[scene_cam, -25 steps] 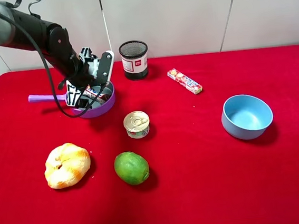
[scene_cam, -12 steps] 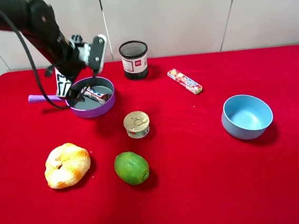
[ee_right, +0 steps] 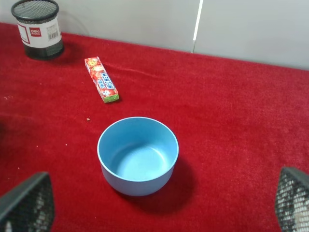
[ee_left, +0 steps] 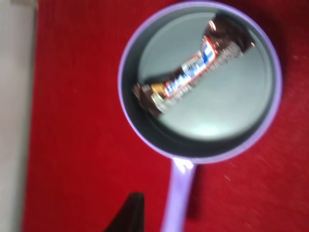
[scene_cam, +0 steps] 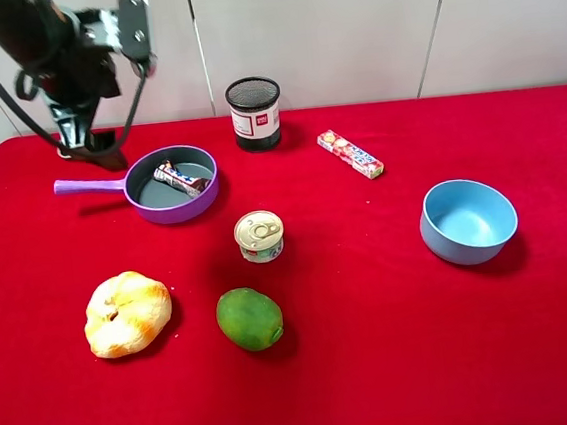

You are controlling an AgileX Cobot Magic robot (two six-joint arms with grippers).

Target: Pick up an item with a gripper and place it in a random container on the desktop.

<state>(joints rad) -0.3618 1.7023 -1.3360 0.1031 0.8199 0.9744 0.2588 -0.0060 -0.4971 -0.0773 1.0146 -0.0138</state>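
The dark brown candy bar (scene_cam: 180, 177) lies inside the purple frying pan (scene_cam: 166, 211) at the back left of the red desktop (scene_cam: 379, 374). My left gripper (scene_cam: 105, 84) is open and empty, raised above and behind the pan's handle. The left wrist view looks down on the candy bar (ee_left: 193, 77) resting on the grey inside of the pan (ee_left: 121, 92), with one dark fingertip (ee_left: 129, 215) at the edge beside the handle. My right gripper (ee_right: 159, 210) is open and empty, high above the table and well back from the blue bowl; it is out of the exterior view.
A black mesh cup (scene_cam: 254, 113) stands at the back, a red-and-white candy stick pack (scene_cam: 350, 154) to its right. A light blue bowl (scene_cam: 468, 220) sits at the right. A tin can (scene_cam: 260, 235), a lime (scene_cam: 250, 318) and a bread roll (scene_cam: 126, 313) lie in front of the pan.
My left gripper has lifted out of the pan and moved up and to the left. The candy bar stays lying in the pan.
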